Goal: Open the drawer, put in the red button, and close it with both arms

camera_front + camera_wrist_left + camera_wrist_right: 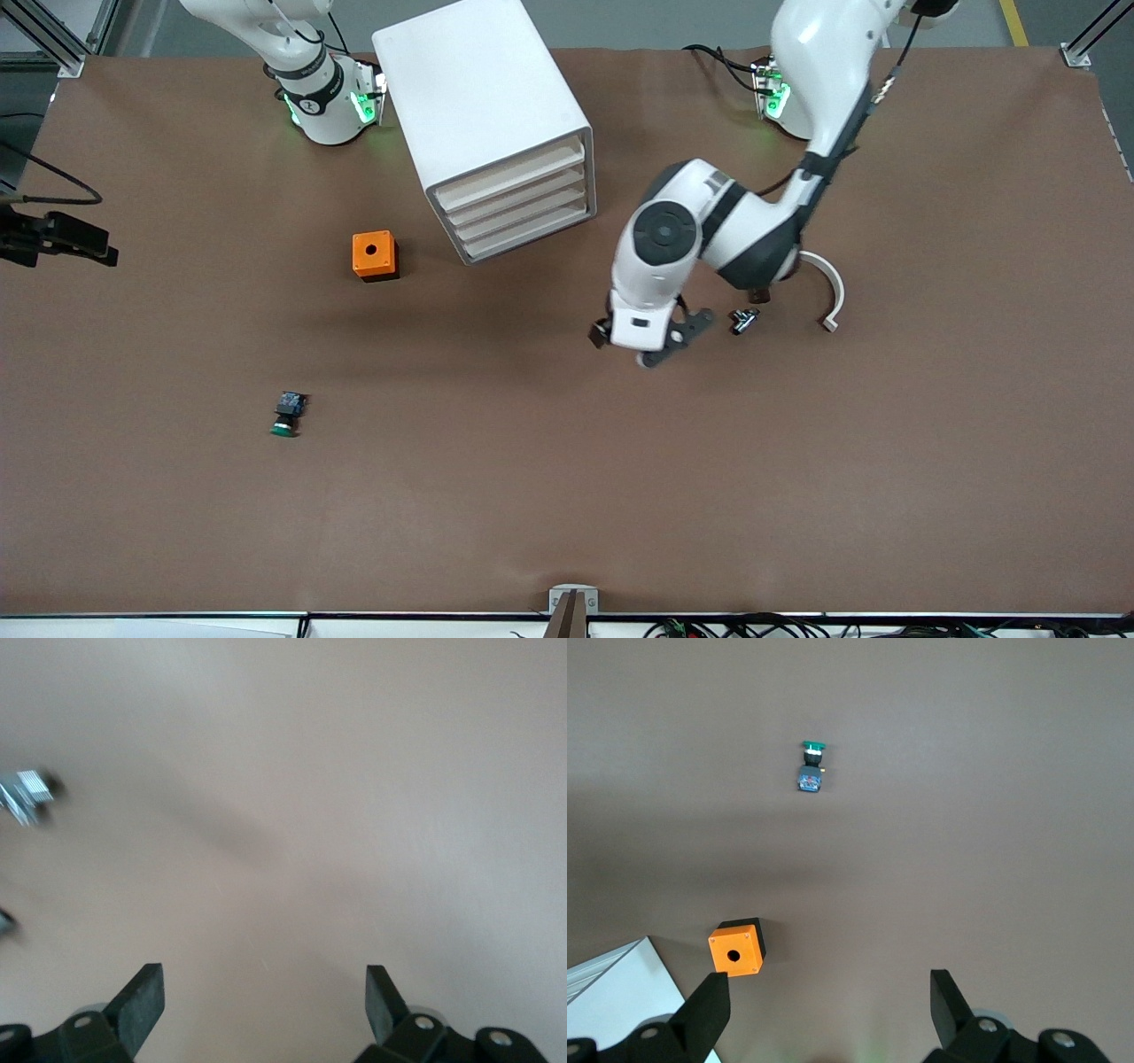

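Note:
The white cabinet [483, 106] stands near the arms' bases, and its four alike drawer fronts [518, 208] are all shut. A corner of it shows in the right wrist view [611, 992]. No red cap shows in any view. A small dark and silvery part [742, 320] lies on the table beside the left arm's hand; it is blurred in the left wrist view [27, 793]. My left gripper [633, 347] is low over bare table, open and empty [264, 1001]. My right gripper [830, 1010] is at the left edge of the front view, high over the table, open and empty.
An orange cube with a round hole [374, 255] sits beside the cabinet toward the right arm's end [735, 948]. A green-capped button [288, 415] lies nearer the front camera [811, 766]. A white curved piece [828, 297] lies toward the left arm's end.

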